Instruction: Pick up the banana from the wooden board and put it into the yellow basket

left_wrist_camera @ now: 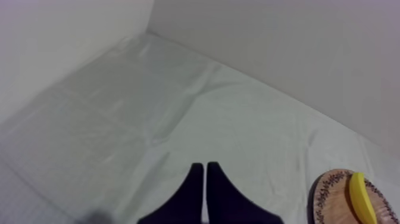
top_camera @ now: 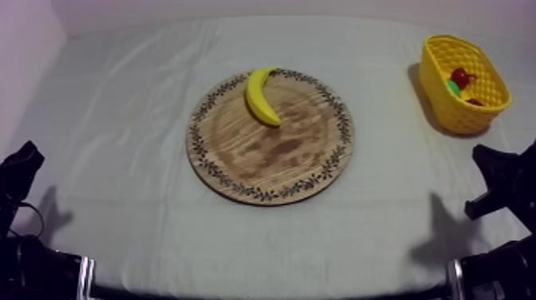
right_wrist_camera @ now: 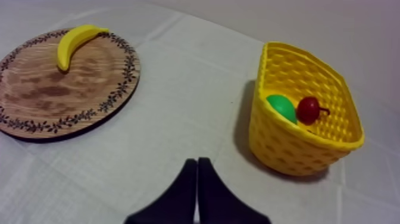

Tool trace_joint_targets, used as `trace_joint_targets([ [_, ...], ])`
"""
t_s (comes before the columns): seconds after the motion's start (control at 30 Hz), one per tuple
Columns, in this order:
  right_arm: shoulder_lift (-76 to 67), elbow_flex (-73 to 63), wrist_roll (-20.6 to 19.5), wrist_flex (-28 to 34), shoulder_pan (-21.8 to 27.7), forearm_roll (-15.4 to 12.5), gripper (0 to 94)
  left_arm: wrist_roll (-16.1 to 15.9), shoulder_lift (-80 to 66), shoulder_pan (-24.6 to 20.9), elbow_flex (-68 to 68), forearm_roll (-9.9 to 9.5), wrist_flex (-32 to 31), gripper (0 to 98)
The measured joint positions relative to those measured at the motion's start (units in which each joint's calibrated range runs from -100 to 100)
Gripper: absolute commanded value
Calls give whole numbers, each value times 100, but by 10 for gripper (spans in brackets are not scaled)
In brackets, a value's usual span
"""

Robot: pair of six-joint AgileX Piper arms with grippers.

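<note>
On the far edge of the round wooden board (top_camera: 279, 155), a little toward its left: the banana (top_camera: 261, 96), curved, one tip out over the patterned rim, touched by neither arm. Board flat on the grey-white cloth (top_camera: 383, 231) at the middle of the table (top_camera: 120, 183). At the table's far right corner, well apart from the board: the yellow basket (top_camera: 451, 116), holding a small red fruit (top_camera: 459, 77) beside a green fruit (right_wrist_camera: 281, 107) of a kind hard to make out, partly hidden behind the basket's near wall in the right wrist view. Deeper in the basket in the top view, a red scrap (top_camera: 475, 101) too small to name. Left gripper (left_wrist_camera: 205, 168) with fingers pressed together into a narrow wedge, nothing between them, over bare cloth; board and banana off to one side, both cut off by that view's edge. Right gripper (right_wrist_camera: 197, 161) likewise closed on nothing, over the cloth short of both board and basket. In the top view, left arm (top_camera: 20, 171) and right arm (top_camera: 502, 179) as dark shapes at the table's near corners, partly cut off, fingers there impossible to tell apart.
</note>
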Motion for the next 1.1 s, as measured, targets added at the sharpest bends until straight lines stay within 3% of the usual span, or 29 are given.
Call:
trace_joint_targets([
  [0.4, 0, 0, -74, 10, 0, 0, 7, 0, 0, 0, 0, 0, 0, 1],
  [0.53, 0, 2, -26, 1, 0, 0, 71, 0, 0, 0, 0, 0, 0, 1],
  [0.67, 0, 2, -246, -99, -43, -81, 61, 0, 0, 0, 0, 0, 0, 1],
  [0.83, 184, -199, -541, -392, -1, -304, 22, 0, 0, 0, 0, 0, 0, 1],
  [0.93, 514, -615, -574, -704, 109, -510, 10, 0, 0, 0, 0, 0, 0, 1],
  [1.1, 1310, -1717, -534, -660, 225, -857, 5, 0, 0, 0, 0, 0, 0, 1],
])
